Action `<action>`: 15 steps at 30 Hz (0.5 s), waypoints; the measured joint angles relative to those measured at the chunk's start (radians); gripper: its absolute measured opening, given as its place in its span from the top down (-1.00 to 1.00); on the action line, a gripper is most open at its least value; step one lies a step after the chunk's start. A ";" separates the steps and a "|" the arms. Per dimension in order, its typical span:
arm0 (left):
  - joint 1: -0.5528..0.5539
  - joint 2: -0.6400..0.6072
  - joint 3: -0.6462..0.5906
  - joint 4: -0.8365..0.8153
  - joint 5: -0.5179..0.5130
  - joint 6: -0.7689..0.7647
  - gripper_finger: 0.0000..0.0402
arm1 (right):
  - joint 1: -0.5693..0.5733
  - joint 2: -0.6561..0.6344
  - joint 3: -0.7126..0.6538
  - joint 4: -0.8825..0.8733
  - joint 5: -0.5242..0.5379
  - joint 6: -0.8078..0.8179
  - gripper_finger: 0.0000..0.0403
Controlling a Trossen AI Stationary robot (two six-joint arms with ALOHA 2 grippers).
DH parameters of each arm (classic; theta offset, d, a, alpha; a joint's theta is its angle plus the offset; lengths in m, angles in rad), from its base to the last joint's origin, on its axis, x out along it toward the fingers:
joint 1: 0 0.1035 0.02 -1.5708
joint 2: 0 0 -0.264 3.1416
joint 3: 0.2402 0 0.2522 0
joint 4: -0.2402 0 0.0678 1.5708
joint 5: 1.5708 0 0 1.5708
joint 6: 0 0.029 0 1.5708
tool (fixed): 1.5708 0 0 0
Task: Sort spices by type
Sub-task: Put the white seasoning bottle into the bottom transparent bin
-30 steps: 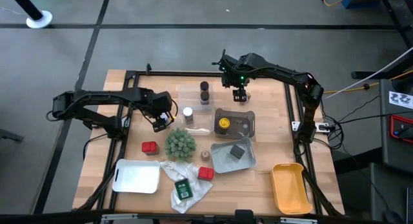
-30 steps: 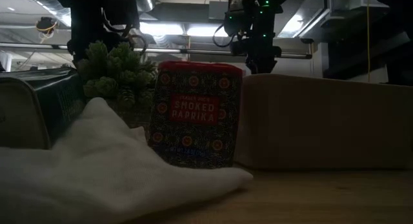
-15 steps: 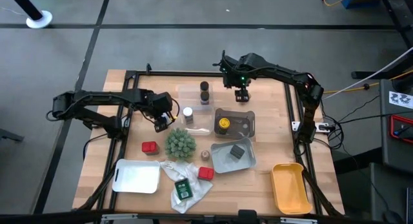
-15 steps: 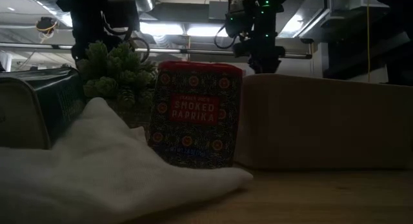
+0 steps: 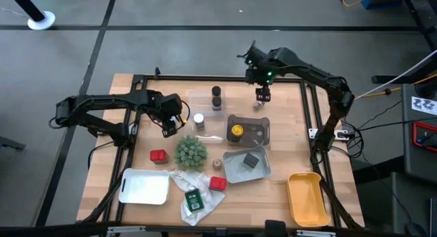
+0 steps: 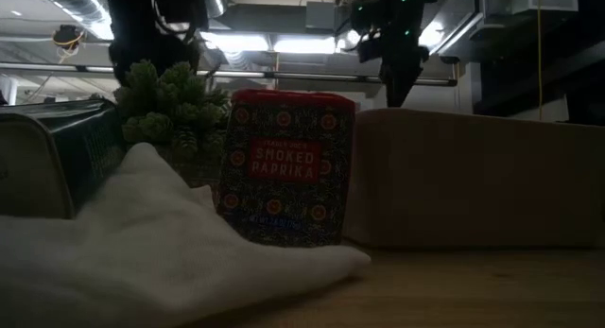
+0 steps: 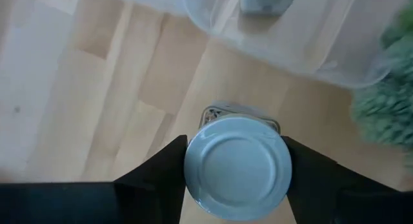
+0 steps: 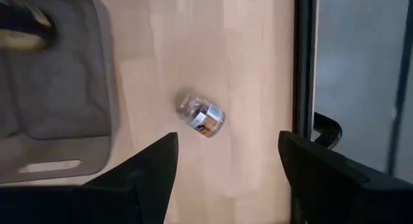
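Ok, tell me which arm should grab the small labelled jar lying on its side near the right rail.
Right. The right fingers are spread open high above the small labelled jar; the left fingers flank a white-capped jar across the table.

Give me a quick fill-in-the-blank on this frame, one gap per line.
The left gripper has its open fingers either side of a jar with a ___ cap.
Below the open right gripper, a small jar lies on the bare ___.
The clear tray holds ___ dark jars.
The red tin reads smoked ___.
Missing: white; table; two; paprika.
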 joint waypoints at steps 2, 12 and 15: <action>0.000 0.000 0.038 -0.028 -0.002 0.005 0.04 | -0.023 -0.026 0.000 0.000 -0.046 0.009 -0.32; 0.001 -0.002 0.277 -0.139 -0.061 0.011 0.04 | -0.133 -0.092 0.000 0.000 -0.141 0.009 -0.32; 0.000 -0.002 0.317 -0.108 -0.061 0.007 0.04 | -0.164 -0.092 0.000 0.001 -0.141 0.009 -0.32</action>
